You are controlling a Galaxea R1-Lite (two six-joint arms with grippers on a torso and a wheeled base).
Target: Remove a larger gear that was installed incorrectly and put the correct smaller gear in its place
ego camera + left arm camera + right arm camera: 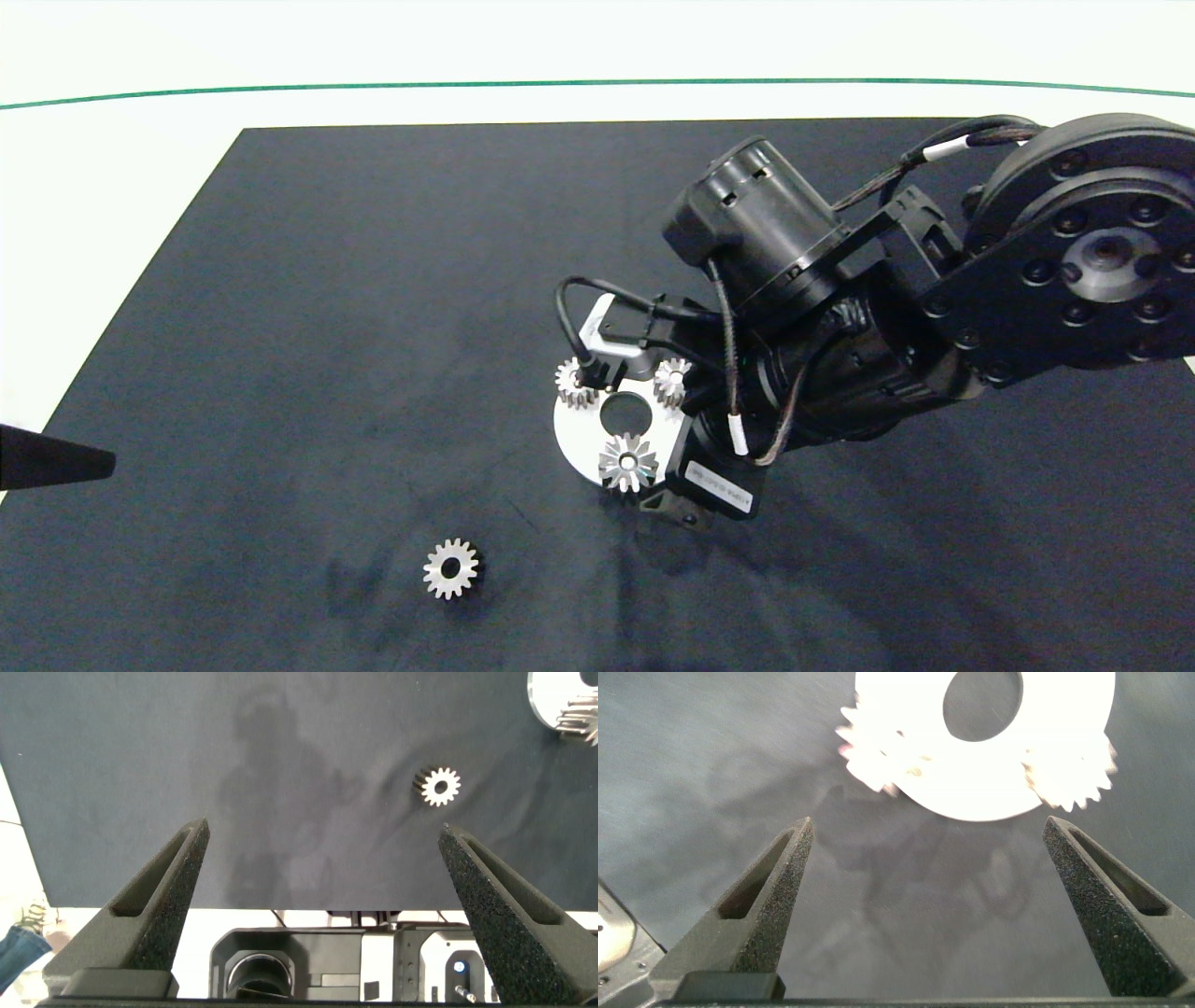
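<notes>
Larger gear (627,462), the star-toothed one you must pull off, sits on the lower edge of the white round plate (581,431), a little right of centre in the head view. Two small blunt-toothed gears share that plate: one at its upper left (575,383), one at its upper right (671,380), with the plate's round hole between the three. That layout suggests three matching stations, so the star gear reads as the odd one out.

Your replacement, the smaller gear (451,568), lies flat and alone on the dark mat (280,327) in the lower middle of the frame, well apart from the plate and free to be picked up. The left wrist view shows it too (436,787), with the plate's edge at the upper right corner.

Your right gripper (926,901) is hidden under the arm's body in the head view, which comes in from the right edge and covers the plate's right side. Its wrist view shows the fingers spread wide, holding nothing and touching nothing, with the plate beyond the tips. That looks like a lining-up stance for the removal, which is not yet begun.

Your left gripper (322,891) is also spread wide and empty, parked at the left edge of the head view, over the mat near the counter's border.
</notes>
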